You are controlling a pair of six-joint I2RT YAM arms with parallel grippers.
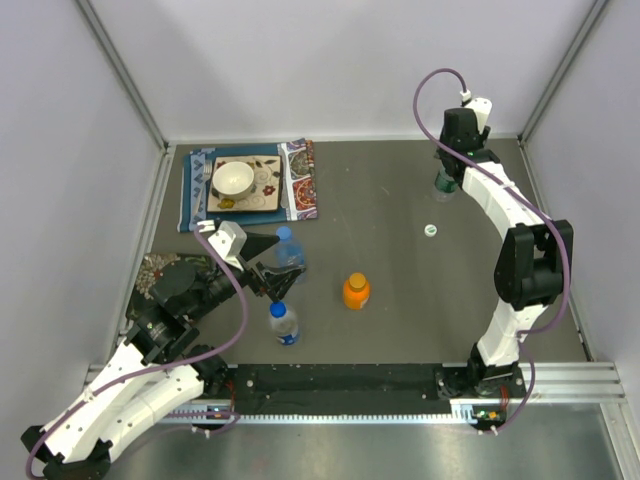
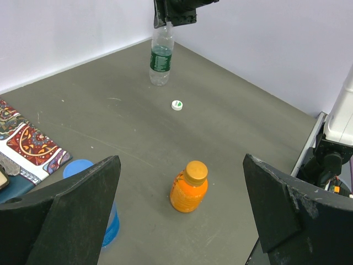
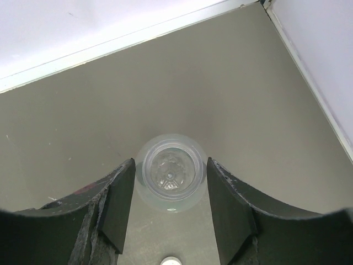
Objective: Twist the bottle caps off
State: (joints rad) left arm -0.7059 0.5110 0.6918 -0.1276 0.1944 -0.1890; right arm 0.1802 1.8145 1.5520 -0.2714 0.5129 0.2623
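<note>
Standing closest to the arm bases, a blue-capped bottle (image 1: 284, 322) is upright on the table (image 1: 400, 330) with its cap on. Just beyond it the left gripper (image 1: 272, 265) hovers high, its fingers spread wide with nothing between them. Its wrist view looks out through the gap at the orange bottle (image 2: 188, 190), which is upright with its orange cap (image 2: 196, 172) on, to the gripper's right and apart from it. A second blue-capped bottle (image 1: 288, 245) stands just beside the gripper's far finger, and its blue cap (image 2: 80, 167) shows at that finger's edge in the wrist view. Farther out toward the right, the white cap (image 1: 430, 231) lies loose on the table, near but apart from the green bottle (image 1: 443, 188). That bottle stands upright by the far right corner with its mouth open. The right gripper (image 3: 171, 163) hangs over it with a finger on each side of the neck; whether they press it cannot be told. At the far left a mat (image 1: 300, 180) carries a plate (image 1: 262, 190) with a bowl (image 1: 232, 178).
</note>
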